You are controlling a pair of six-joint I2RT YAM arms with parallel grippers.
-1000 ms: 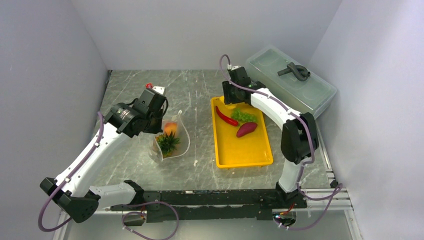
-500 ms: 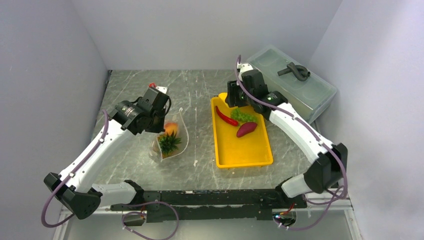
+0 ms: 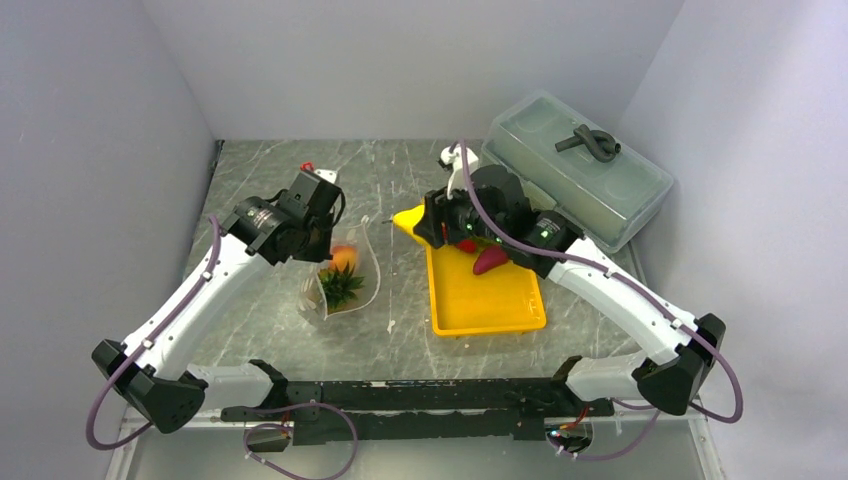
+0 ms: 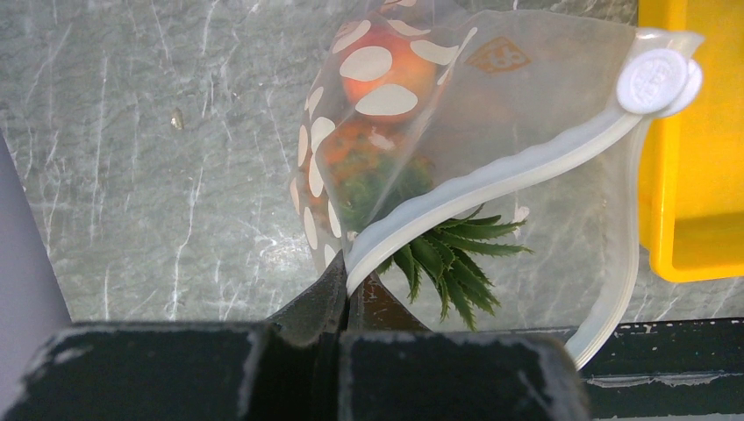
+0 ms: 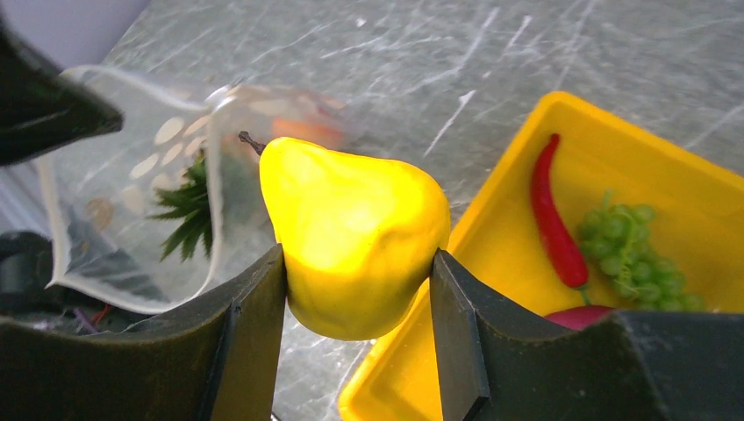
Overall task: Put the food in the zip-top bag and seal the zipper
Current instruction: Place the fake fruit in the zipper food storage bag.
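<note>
My left gripper (image 4: 349, 272) is shut on the whitish zipper (image 4: 491, 180) strip of the dotted zip-top bag (image 4: 377, 114), holding its mouth open on the table (image 3: 325, 245). Inside the bag lie an orange round fruit (image 4: 386, 74) and the pineapple with its green crown (image 4: 447, 254). My right gripper (image 5: 355, 263) is shut on a yellow pear-shaped fruit (image 5: 355, 232) and holds it above the tray's left far corner (image 3: 408, 219), a short way right of the bag (image 3: 350, 285). The red chili (image 5: 553, 219) and green grapes (image 5: 632, 246) lie in the yellow tray (image 5: 509, 219).
A purple-red toy vegetable (image 3: 490, 260) also lies in the yellow tray (image 3: 485, 300). A big grey-green lidded box (image 3: 580, 165) stands at the back right. White walls close in both sides and the back. The bag has a round white tab (image 4: 654, 81) at the zipper's end.
My right arm has swung from the tray's far end leftward toward the bag, now carrying the yellow fruit. My left arm has barely shifted and still holds the bag.
</note>
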